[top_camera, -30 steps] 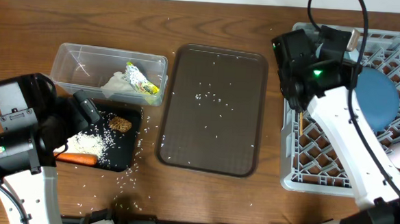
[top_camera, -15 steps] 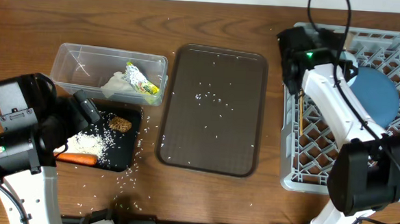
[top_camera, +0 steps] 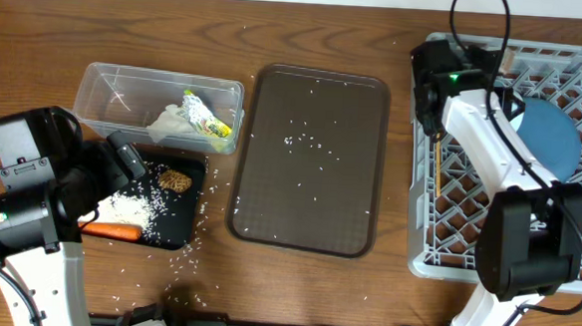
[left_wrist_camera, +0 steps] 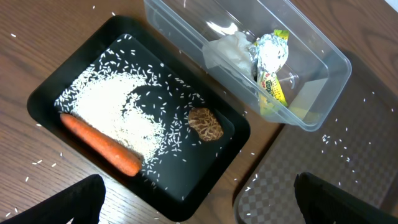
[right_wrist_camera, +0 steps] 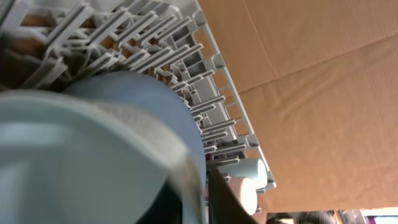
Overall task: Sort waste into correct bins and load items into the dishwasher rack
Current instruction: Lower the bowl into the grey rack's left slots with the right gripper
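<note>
1. Wooden surface point(top_camera: 38, 30): the rack point(top_camera: 575, 68) stands at the right with the blue dish point(top_camera: 551, 147) and chopsticks point(top_camera: 436, 171) in it. The waste lies in the tub point(top_camera: 105, 88) and black tray point(top_camera: 193, 173) at the left.
2. Loading seems to be the step in hand. The right gripper point(top_camera: 431, 110) hangs over the rack's far-left corner, and it is only just starting to open. It should let go and back away to the left, clear of the dish.
3. The left wrist view shows the left gripper point(left_wrist_camera: 199, 202) spread wide and empty above the black tray.

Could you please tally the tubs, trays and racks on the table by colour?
Clear tub: 1
Black shallow tray: 1
Dark-brown serving tray: 1
Grey dishwasher rack: 1
Total: 4
</note>
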